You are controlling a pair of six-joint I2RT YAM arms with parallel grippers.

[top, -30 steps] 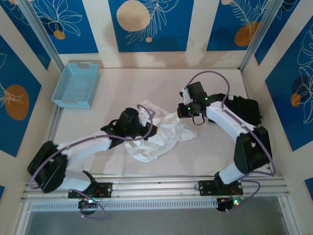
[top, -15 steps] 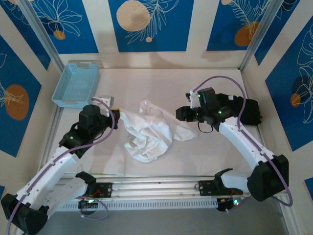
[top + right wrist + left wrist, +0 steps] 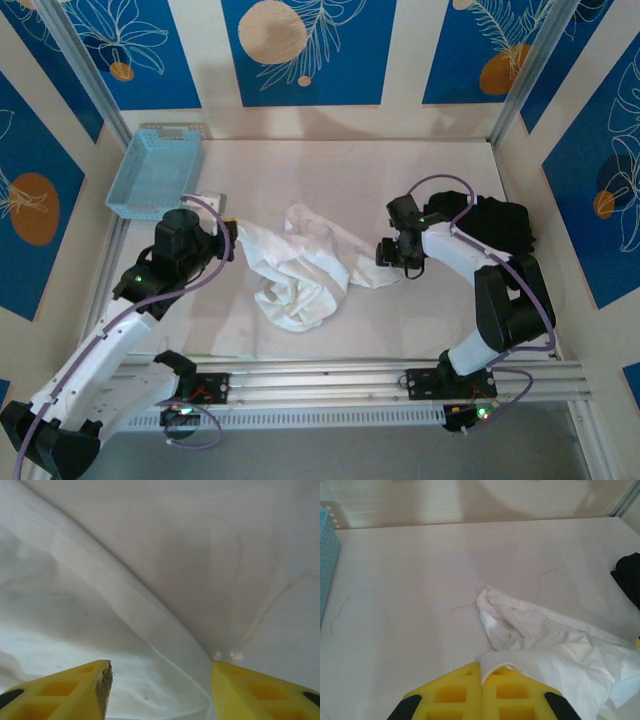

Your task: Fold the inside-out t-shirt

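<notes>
The inside-out t-shirt (image 3: 305, 265) lies crumpled in the middle of the table, white and thin. My left gripper (image 3: 232, 240) is at its left edge, shut on a fold of the cloth (image 3: 496, 661) that sticks out between the yellow pads (image 3: 455, 692). My right gripper (image 3: 390, 255) sits low over the shirt's right edge (image 3: 150, 630), open. Its yellow fingers (image 3: 87, 685) straddle the white fabric, with a hem running between them.
A light blue basket (image 3: 157, 172) stands at the back left. A black folded garment (image 3: 500, 225) lies at the right, behind the right arm; its edge (image 3: 627, 575) is in the left wrist view. Bare table surface (image 3: 320, 170) stretches behind the shirt.
The left arm swung out to the left, pulling the shirt's edge with it. The right gripper opened and dropped onto the shirt's right edge.
</notes>
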